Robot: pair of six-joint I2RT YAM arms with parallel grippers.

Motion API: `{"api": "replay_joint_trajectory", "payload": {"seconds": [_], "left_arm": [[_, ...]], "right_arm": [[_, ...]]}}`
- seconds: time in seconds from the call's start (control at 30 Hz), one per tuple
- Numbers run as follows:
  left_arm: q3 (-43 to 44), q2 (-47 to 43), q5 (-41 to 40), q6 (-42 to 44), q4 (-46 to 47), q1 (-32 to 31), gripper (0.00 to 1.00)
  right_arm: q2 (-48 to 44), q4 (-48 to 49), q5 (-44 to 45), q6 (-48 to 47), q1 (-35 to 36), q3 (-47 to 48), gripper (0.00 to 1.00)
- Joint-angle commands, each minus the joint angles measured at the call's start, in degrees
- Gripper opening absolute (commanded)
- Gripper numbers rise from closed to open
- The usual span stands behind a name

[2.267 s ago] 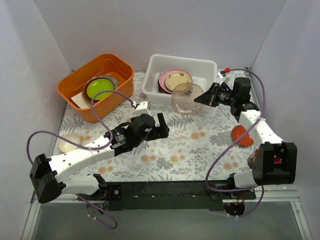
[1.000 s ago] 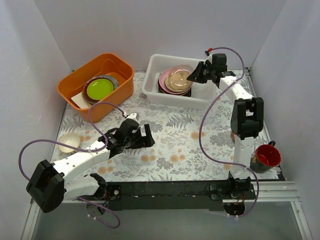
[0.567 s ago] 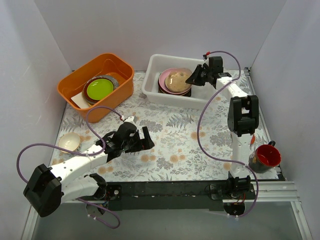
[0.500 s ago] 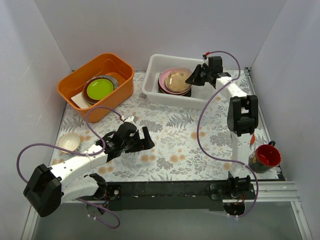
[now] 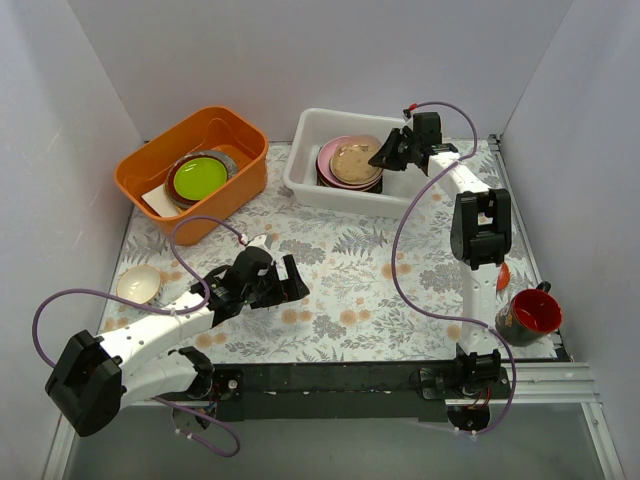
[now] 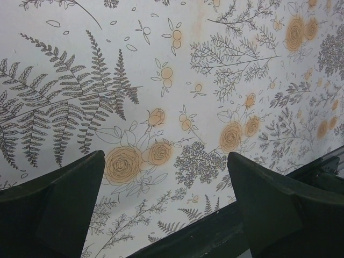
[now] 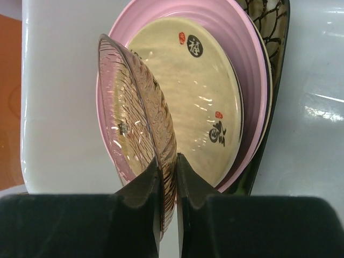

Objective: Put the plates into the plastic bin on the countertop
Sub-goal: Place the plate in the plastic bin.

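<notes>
Pale countertop [image 5: 400, 270] printed with ferns and orange flowers fills a white-walled booth. The plastic bin [image 5: 345, 197] stands by the far edge, right of centre. The right gripper [image 7: 165, 166] reaches into it, its two fingers pinching the rim of a clear, ribbed pinkish plate [image 7: 134, 123]. That plate tilts steeply on edge above a stack lying in the bin: a cream plate [image 7: 199, 107] on a pink plate [image 7: 244, 64] on a black patterned dish [image 7: 271, 32].

The step in hand looks like setting this plate down. Next, the fingers should probably part and let the plate fall onto the cream one.

The left gripper [image 6: 164, 161] hovers over bare print towards the near edge, left of centre, fingers spread wide with nothing between them. Work seems to remain: a small cream dish [image 5: 138, 284] lies near the left edge, and an orange-red plate [image 5: 503, 276] peeks out behind the right arm by the right edge.
</notes>
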Motion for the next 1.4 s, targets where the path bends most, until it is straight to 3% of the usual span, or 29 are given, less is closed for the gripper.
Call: {"api": "replay_joint_trajectory", "payload": {"seconds": [0.0, 0.33, 0.67, 1.37], "left_arm": [[-0.13, -1.38, 0.47, -0.04, 0.03, 0.32, 0.98], [0.22, -1.12, 2.75, -0.04, 0.55, 0.32, 0.98], [-0.74, -1.73, 3.72, -0.48, 0.82, 0.32, 0.98], [-1.1, -1.82, 5.83, -1.62, 2.75, 0.32, 0.98]], "right_arm": [[0.86, 0.32, 0.37, -0.02, 0.42, 2.44, 0.16], [1.48, -0.12, -0.25, -0.55, 0.42, 2.27, 0.26], [-0.1, -1.18, 1.33, -0.99, 0.33, 0.08, 0.59], [-11.18, -5.57, 8.09, -8.02, -0.29, -6.79, 0.66]]}}
